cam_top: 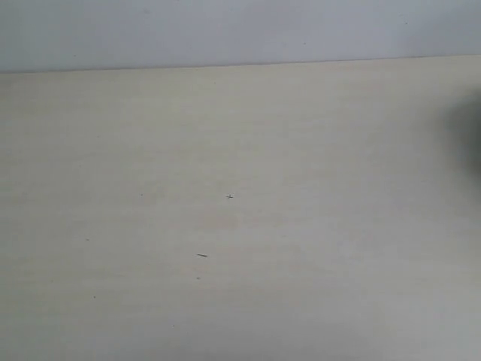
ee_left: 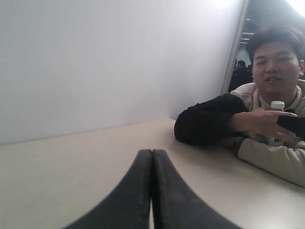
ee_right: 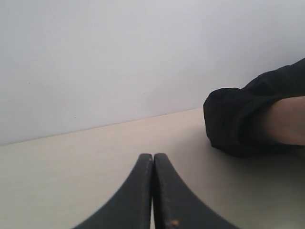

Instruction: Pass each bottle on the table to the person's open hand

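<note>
In the exterior view the pale table (cam_top: 240, 226) shows only a few tiny dark specks, with no bottle and no gripper in sight. My left gripper (ee_left: 152, 151) is shut with nothing between its black fingers, low over the table. Beyond it, the person's hand (ee_left: 259, 121) is curled around a clear bottle (ee_left: 277, 106) with a white cap and a printed label, held upright. My right gripper (ee_right: 153, 155) is also shut and empty, and the person's black sleeve (ee_right: 238, 119) lies ahead of it to one side.
A person sits at the table's edge with a black-sleeved forearm (ee_left: 205, 124) resting on the surface. A plain pale wall (cam_top: 225, 30) runs along the table's far edge. A dark blur (cam_top: 472, 128) intrudes at the exterior view's right edge.
</note>
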